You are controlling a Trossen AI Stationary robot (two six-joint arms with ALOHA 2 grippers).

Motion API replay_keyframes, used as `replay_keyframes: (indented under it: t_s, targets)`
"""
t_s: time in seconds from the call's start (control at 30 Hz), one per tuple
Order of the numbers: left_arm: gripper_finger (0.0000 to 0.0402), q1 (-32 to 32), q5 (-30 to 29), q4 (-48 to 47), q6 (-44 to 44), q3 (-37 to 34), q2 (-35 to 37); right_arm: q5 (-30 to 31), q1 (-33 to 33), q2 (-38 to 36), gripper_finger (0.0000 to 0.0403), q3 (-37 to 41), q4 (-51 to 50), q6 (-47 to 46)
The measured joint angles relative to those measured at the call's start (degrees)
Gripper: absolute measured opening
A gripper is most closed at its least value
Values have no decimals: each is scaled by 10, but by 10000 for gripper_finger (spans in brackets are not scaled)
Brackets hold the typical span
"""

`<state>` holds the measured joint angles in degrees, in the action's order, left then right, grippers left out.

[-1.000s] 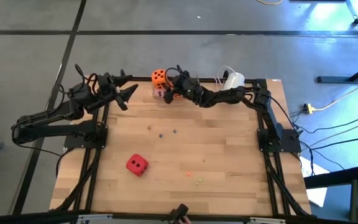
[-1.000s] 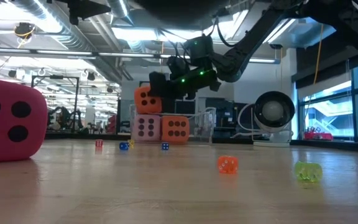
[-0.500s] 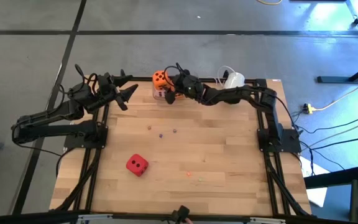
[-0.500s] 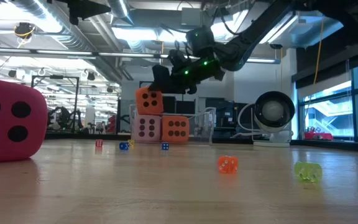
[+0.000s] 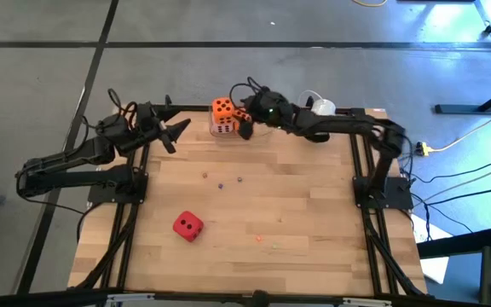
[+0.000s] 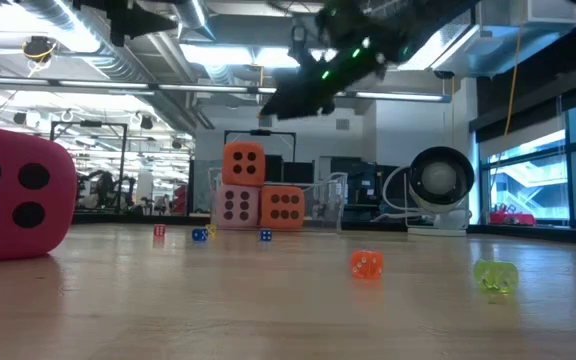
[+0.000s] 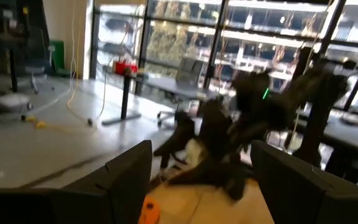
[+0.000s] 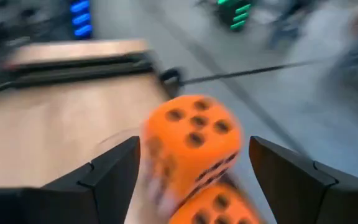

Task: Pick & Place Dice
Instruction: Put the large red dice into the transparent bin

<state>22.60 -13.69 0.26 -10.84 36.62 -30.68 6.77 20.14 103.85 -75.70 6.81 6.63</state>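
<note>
At the table's far edge stands a pile of dice: an orange die (image 5: 222, 108) (image 6: 243, 164) rests on the pale pink die (image 6: 235, 205), with the second orange die (image 6: 282, 206) beside it on the right. In the right wrist view the top orange die (image 8: 191, 144) fills the middle. My right gripper (image 5: 246, 126) (image 6: 294, 103) (image 8: 191, 186) hangs open above and to the right of the pile, touching nothing. The red die (image 5: 187, 225) (image 6: 8, 195) lies alone on the near-left part of the table. My left gripper (image 5: 177, 130) (image 7: 210, 186) waits open left of the pile.
A clear-walled box (image 6: 323, 205) surrounds the pile at the far edge. A white round device (image 5: 318, 108) (image 6: 440, 180) stands to its right. Tiny dice lie scattered mid-table (image 5: 221, 182) and nearer (image 5: 259, 239) (image 6: 366, 264). Bare wood lies between the red die and the pile.
My right gripper has risen from the top orange die and drawn back toward the table's right. The orange die stays on the pale pink die.
</note>
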Motion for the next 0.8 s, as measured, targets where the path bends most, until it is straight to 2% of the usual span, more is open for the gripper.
replay_keyframes:
  t_s: [0.13,0.2,0.37,0.5,0.63,0.7,0.8]
  targets:
    - [267,0,48,-64,-60,0,0,-134,5,-71,300,0,-128,-6]
    - [269,0,93,-99,-84,0,-4,-161,9,-98,300,8,-172,-22]
    - [269,-14,199,-177,-136,0,-31,-100,15,-170,300,85,-177,-51]
    - [269,-42,208,-201,-159,0,-65,-96,11,-213,300,153,-149,-67]
    - [269,-91,208,-221,-152,18,-112,-104,7,-239,300,185,-139,-77]
    - [269,-121,208,-273,-167,54,-137,-104,7,-247,300,191,-152,-77]
    - [269,-167,195,-405,-210,115,-183,-102,8,-254,300,191,-158,-77]
